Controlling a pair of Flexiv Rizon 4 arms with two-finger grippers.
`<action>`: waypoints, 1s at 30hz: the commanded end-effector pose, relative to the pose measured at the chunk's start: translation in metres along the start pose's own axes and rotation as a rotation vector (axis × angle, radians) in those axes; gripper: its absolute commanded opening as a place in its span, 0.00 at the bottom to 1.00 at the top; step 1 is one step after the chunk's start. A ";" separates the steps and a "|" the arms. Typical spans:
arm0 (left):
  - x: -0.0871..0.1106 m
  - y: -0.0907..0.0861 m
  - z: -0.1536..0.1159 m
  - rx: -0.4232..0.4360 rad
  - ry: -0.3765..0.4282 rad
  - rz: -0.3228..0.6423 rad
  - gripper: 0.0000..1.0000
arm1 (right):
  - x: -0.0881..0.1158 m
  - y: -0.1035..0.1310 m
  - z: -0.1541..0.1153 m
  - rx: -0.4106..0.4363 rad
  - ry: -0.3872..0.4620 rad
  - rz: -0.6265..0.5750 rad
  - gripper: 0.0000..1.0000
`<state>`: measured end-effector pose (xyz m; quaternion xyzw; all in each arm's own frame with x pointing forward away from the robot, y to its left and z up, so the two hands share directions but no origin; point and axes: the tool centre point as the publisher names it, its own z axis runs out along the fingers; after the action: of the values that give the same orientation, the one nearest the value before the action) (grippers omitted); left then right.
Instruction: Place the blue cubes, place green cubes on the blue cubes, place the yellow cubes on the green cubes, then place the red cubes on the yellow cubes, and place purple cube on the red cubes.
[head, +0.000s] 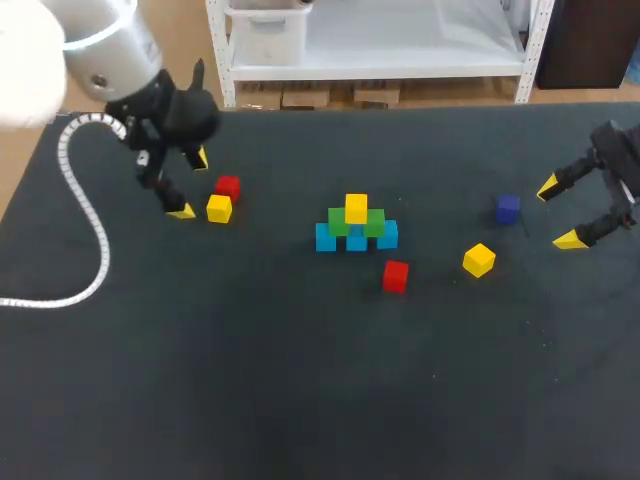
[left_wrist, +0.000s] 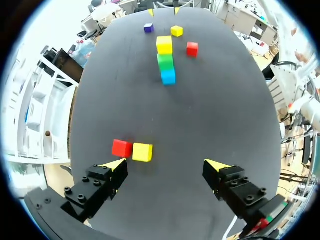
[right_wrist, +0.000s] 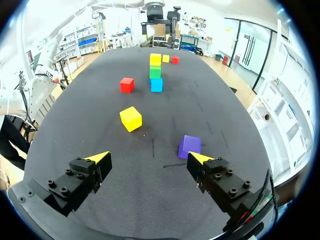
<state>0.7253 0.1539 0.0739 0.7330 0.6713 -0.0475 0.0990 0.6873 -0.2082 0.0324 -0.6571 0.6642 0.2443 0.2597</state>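
Currently, 3 light-blue plastic cubes (head: 356, 241) stand side by side in a row at the middle of the dark table (head: 300, 400). 2 green plastic cubes (head: 339, 222) sit on that row, and 1 yellow plastic top cube (head: 356, 208) rests centred on the green pair. No red or purple cube is on the stack.

Loose items noted:
- 1 red plastic near cube (head: 395, 276) lies on the table close in front of the stack.
- 1 yellow plastic right-side cube (head: 479, 260) lies further towards the right arm, tilted in plan.
- 1 purple plastic cube (head: 508, 208) lies near the right gripper (head: 558, 213). In the right wrist view it sits just ahead of 1 finger, outside the gap.
- 1 red plastic far-left cube (head: 227, 187) and 1 yellow plastic far-left cube (head: 219, 208) lie just beside each other, next to the left gripper (head: 192, 184).

Right gripper: fingers wide apart, holding nothing. Left gripper: fingers wide apart, holding nothing; in the left wrist view the 2 far-left cubes lie just ahead of 1 finger.

A white ribbed cable (head: 90, 220) trails across the table's left side.
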 end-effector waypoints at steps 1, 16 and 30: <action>0.014 0.004 0.010 -0.012 -0.019 0.005 1.00 | 0.000 0.000 0.000 0.000 -0.001 0.000 1.00; 0.039 0.022 0.043 -0.007 -0.007 0.003 0.96 | 0.000 0.000 0.000 0.000 -0.001 0.000 1.00; 0.042 0.030 0.063 0.012 0.024 0.009 0.87 | 0.000 0.000 0.000 0.000 -0.001 0.000 1.00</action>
<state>0.7556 0.1843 0.0111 0.7358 0.6695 -0.0412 0.0930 0.6873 -0.2082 0.0324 -0.6571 0.6642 0.2443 0.2597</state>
